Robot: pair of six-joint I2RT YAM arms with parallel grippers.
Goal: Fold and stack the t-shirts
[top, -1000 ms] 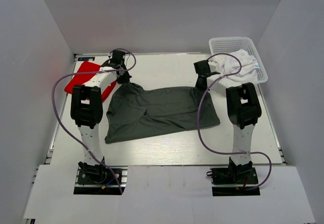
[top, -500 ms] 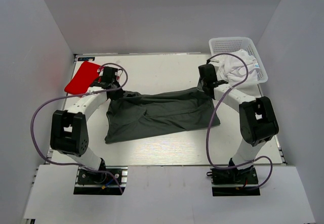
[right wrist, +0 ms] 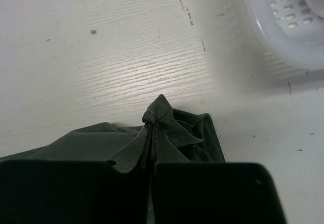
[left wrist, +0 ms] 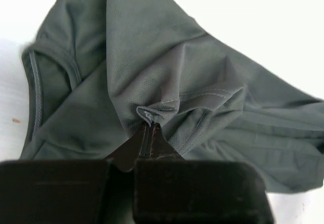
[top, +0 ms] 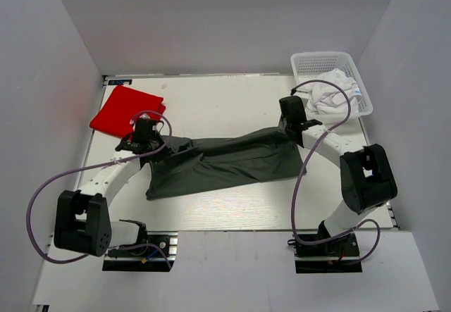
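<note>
A dark grey t-shirt (top: 222,163) lies stretched across the middle of the table, its far edge lifted at both ends. My left gripper (top: 156,146) is shut on its left far edge; the wrist view shows the pinched fold (left wrist: 147,117). My right gripper (top: 289,130) is shut on its right far corner, which shows bunched (right wrist: 158,113) in the right wrist view. A bright red t-shirt (top: 123,111) lies folded flat at the far left. A white t-shirt (top: 331,90) sits crumpled in the basket.
A white plastic mesh basket (top: 310,62) stands at the far right corner; its rim (right wrist: 283,42) shows close to the right gripper. Purple cables loop from both arms. Grey walls enclose the table on three sides.
The left gripper has pulled the grey shirt's far edge toward the near side, folding it into a narrower band. The arms have swung outward. The red shirt is now uncovered.
</note>
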